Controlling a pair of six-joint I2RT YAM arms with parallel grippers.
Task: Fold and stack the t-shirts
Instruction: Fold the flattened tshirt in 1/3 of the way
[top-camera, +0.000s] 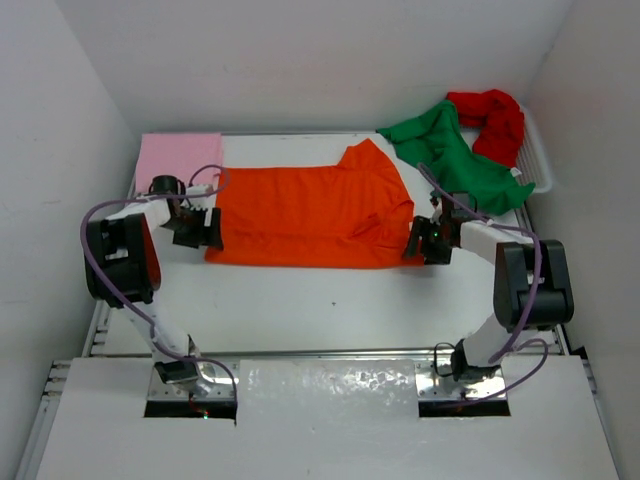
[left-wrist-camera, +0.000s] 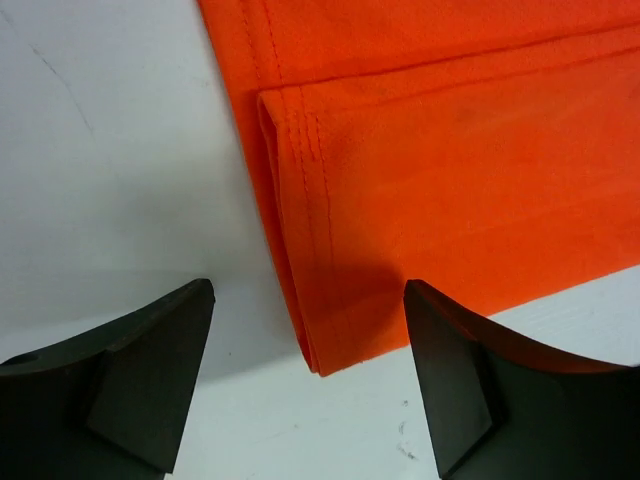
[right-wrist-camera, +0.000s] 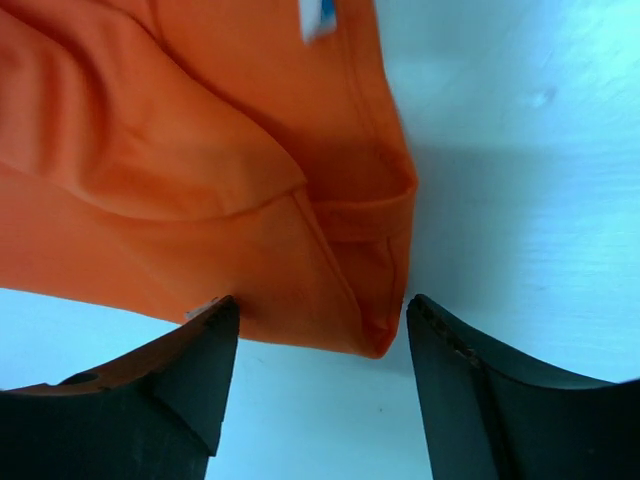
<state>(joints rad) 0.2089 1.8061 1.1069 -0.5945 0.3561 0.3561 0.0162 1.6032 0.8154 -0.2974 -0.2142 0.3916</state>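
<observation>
The bright orange t-shirt (top-camera: 310, 215) lies folded lengthwise across the table's middle. My left gripper (top-camera: 205, 231) is open at its near left corner (left-wrist-camera: 320, 350), which lies between the fingers untouched. My right gripper (top-camera: 420, 243) is open at its near right corner (right-wrist-camera: 375, 335), also untouched. The pink t-shirt (top-camera: 178, 158) lies folded flat at the back left. The green t-shirt (top-camera: 450, 150) and the red t-shirt (top-camera: 492, 120) lie crumpled at the back right.
A white mesh basket (top-camera: 535, 150) stands at the back right under the red and green shirts. White walls close in the table on the left, back and right.
</observation>
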